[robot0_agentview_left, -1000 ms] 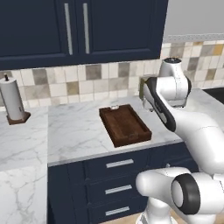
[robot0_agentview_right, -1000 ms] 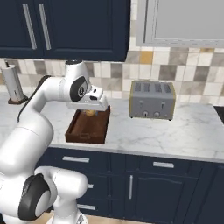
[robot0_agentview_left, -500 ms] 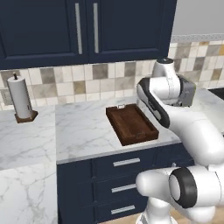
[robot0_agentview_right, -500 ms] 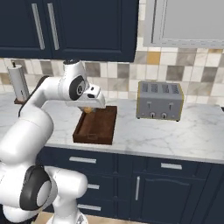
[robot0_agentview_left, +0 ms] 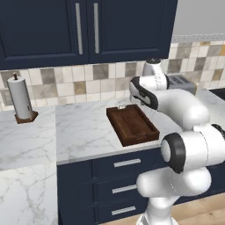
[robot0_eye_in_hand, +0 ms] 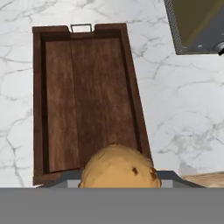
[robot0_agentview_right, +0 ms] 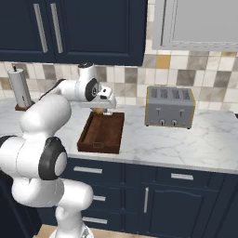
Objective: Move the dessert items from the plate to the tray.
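The dark brown wooden tray [robot0_eye_in_hand: 83,96] lies empty on the marble counter, also visible as the tray [robot0_agentview_left: 132,125] and the tray [robot0_agentview_right: 101,132]. My gripper [robot0_agentview_right: 99,111] hovers above the tray, over its far end in the right base view, shut on a dessert item. That item is a round tan pastry [robot0_eye_in_hand: 118,168] with dark specks, and it sits at the bottom of the hand view, above the tray's lower rim. A tan bit of the pastry [robot0_agentview_right: 98,110] peeks out under the hand. The plate is out of view.
A silver toaster [robot0_agentview_right: 169,107] stands on the counter to the right of the tray, its corner [robot0_eye_in_hand: 197,26] at the hand view's upper right. A paper towel roll [robot0_agentview_left: 21,99] stands far left by the tiled wall. Dark cabinets hang overhead.
Both base views slid slightly, so the camera moved with the base. The gripper still holds the pastry above the tray, but now nearer the tray's far end.
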### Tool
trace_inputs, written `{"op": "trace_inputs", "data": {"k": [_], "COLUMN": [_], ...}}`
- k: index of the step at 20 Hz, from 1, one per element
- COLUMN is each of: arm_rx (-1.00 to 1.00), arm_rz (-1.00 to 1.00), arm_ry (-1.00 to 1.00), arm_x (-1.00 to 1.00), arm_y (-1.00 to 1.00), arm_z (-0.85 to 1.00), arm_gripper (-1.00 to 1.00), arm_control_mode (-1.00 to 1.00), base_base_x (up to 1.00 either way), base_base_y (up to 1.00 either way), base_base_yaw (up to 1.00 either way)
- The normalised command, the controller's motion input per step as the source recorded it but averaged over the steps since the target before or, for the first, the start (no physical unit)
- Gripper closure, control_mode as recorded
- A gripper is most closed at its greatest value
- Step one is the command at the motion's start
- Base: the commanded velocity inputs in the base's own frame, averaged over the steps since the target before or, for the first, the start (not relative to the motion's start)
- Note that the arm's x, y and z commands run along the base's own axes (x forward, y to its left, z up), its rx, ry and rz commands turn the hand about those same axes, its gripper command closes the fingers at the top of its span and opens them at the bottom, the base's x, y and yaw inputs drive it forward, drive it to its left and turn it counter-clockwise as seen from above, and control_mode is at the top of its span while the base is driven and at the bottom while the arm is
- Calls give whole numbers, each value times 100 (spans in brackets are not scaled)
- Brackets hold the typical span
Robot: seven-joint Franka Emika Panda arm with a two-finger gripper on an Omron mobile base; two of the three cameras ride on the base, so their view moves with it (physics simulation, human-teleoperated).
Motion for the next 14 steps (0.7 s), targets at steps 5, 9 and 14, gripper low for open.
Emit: {"op": "trace_inputs", "data": {"k": [5, 9, 14], "arm_rx": [2, 0, 0], "arm_rz": [3, 12, 2], "arm_ry": [16, 13, -4], "arm_x": [99, 63, 51], "arm_y": [30, 11, 1], "arm_z": [-40, -51, -69], "arm_gripper": [100, 100, 100], "arm_control_mode": [-100, -100, -100], "base_base_x": [0, 0, 0], "base_base_y": [0, 0, 0], "base_base_yaw": [0, 0, 0]}}
